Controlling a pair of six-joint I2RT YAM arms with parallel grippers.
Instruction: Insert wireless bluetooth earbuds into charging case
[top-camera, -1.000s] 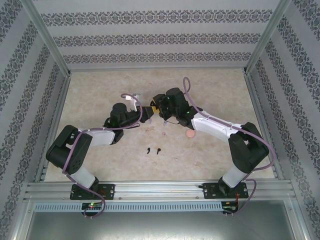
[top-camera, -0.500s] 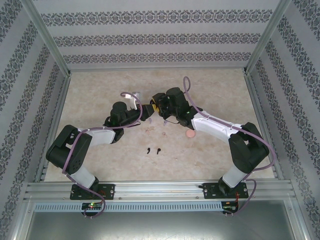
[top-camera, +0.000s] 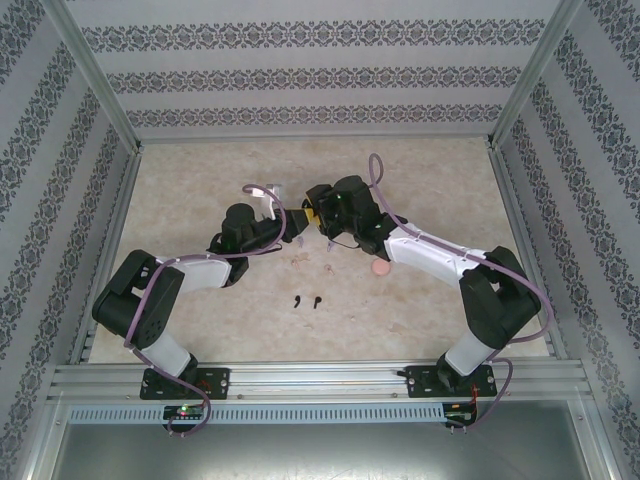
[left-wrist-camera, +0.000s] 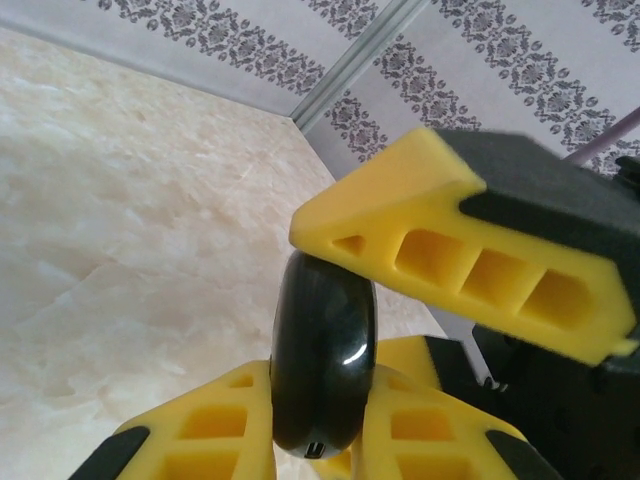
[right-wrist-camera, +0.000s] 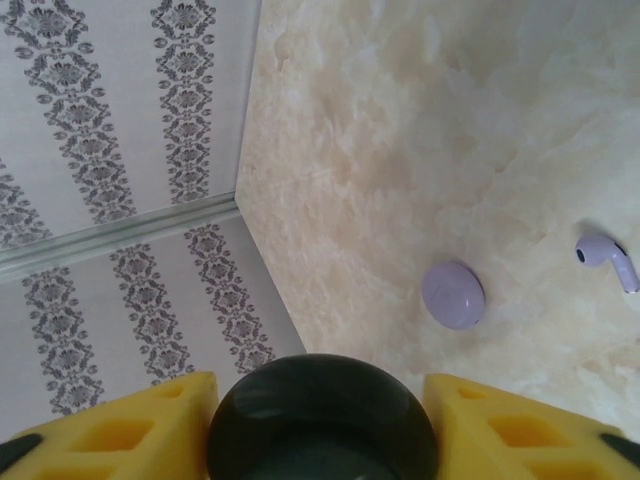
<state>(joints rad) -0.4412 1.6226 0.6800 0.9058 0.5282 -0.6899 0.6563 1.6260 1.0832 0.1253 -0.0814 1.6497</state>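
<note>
- Above mid-table, the left gripper (left-wrist-camera: 318, 395) pinches the black case (left-wrist-camera: 322, 330) between narrow fingers.
- The right gripper (right-wrist-camera: 318, 400) straddles the same case with wide fingers that touch it. Whether they squeeze cannot be told.
- Two black earbuds (top-camera: 306, 300) lie on the table (top-camera: 200, 180) nearer the arm bases, well apart from the case.
- Risk: the glossy, rounded case could twist or pop free if the two grips pull unevenly.

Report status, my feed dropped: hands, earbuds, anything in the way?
Left hand shut on black case. Right hand flanks same case, grip unclear. Black earbuds loose on table, not inserted. No obstruction seen.
</note>
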